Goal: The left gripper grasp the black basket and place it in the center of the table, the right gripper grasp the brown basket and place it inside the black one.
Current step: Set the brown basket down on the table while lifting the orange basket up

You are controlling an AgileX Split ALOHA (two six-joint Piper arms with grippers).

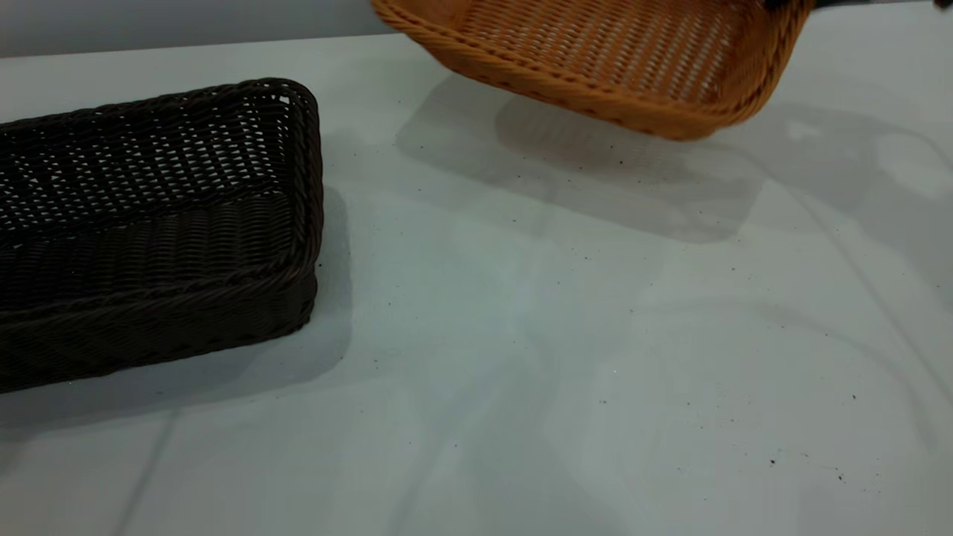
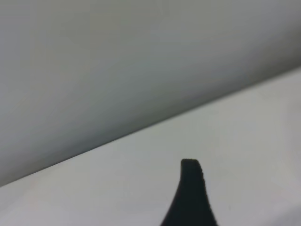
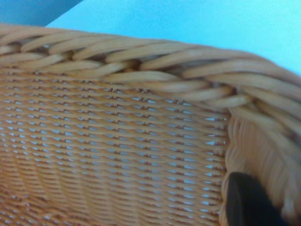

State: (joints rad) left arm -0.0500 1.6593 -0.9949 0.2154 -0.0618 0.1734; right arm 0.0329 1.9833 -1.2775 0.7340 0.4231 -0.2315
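The brown basket (image 1: 625, 59) hung tilted above the speckled worktop (image 1: 566, 335), apart from the black basket (image 1: 149, 231); the right gripper held the brown one by its rim, and the left gripper was empty.

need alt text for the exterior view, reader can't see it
A brown basket, tilted and lifted above the white table, hangs at the upper right over its own shadow. A black basket rests flat on the table at the left, apart from it and with nothing in it. No gripper shows clearly in this view.

Brown basket (image 1: 610, 59) hangs tilted above the table (image 1: 521, 357); black basket (image 1: 149, 223) rests at left
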